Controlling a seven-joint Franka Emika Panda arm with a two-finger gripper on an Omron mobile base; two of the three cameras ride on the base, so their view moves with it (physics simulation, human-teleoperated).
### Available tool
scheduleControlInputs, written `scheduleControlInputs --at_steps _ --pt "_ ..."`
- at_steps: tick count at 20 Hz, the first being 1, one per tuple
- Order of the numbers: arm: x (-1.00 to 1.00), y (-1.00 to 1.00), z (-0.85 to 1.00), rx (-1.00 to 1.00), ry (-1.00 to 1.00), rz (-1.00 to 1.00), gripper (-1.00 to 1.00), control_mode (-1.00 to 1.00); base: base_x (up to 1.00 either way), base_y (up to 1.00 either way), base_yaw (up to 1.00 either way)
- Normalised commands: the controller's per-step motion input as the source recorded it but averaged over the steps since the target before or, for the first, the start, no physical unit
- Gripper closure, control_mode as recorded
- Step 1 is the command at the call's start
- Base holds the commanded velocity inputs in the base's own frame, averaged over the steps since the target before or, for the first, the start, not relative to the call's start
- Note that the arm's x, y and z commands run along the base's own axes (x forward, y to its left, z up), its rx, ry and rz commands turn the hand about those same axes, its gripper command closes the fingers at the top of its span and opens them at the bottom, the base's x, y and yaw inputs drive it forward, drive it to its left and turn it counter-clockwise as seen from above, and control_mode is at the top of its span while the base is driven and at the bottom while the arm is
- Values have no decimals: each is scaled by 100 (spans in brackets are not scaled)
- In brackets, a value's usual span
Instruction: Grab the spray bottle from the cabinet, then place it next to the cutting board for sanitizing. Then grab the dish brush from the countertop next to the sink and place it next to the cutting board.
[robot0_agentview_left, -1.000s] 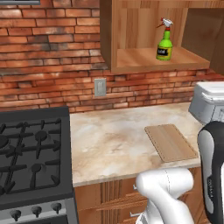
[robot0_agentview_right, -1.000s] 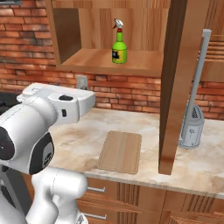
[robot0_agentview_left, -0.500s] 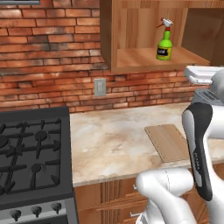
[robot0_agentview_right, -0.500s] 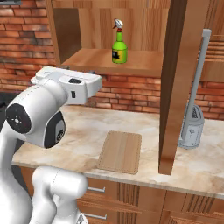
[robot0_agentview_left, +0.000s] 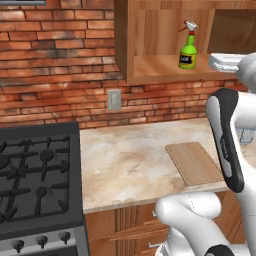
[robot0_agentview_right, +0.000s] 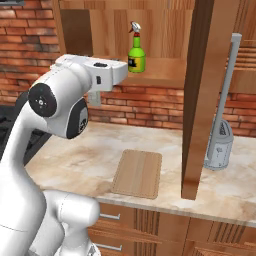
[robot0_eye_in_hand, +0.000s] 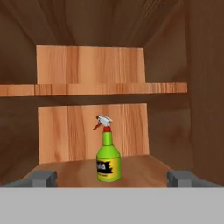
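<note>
Glossy green plastic bottle (robot0_eye_in_hand: 108, 162); matt grained wood cabinet (robot0_eye_in_hand: 89, 70) and board (robot0_agentview_right: 138, 173); polished marbled stone countertop (robot0_agentview_left: 125, 160).

A: What can't you make out?

B: The arm (robot0_agentview_left: 227, 140) covers the right edge of the cutting board (robot0_agentview_left: 192, 162) in the left base view. The stove (robot0_agentview_left: 35, 185) is cut off at the left edge.

A: And the bottle?

B: The label on the spray bottle (robot0_eye_in_hand: 108, 153) is too small to read. The gripper (robot0_eye_in_hand: 113, 178) shows just its fingertips (robot0_eye_in_hand: 43, 178).

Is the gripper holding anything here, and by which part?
Nothing is held. The gripper is open, short of the spray bottle, which stands upright on the cabinet shelf.
</note>
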Motion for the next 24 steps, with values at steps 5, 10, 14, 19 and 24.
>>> scheduleControlInputs --at_steps 5,10,14,19,24 --pt "53 0 4 0 13 2 -100 -100 0 0 0" --pt "42 0 0 0 11 0 -100 -100 0 0 0" --pt "40 0 0 0 7 0 -100 -100 0 0 0" --pt "38 0 -6 0 0 0 -100 -100 0 0 0" --pt "40 0 -5 0 0 0 -100 -100 0 0 0"
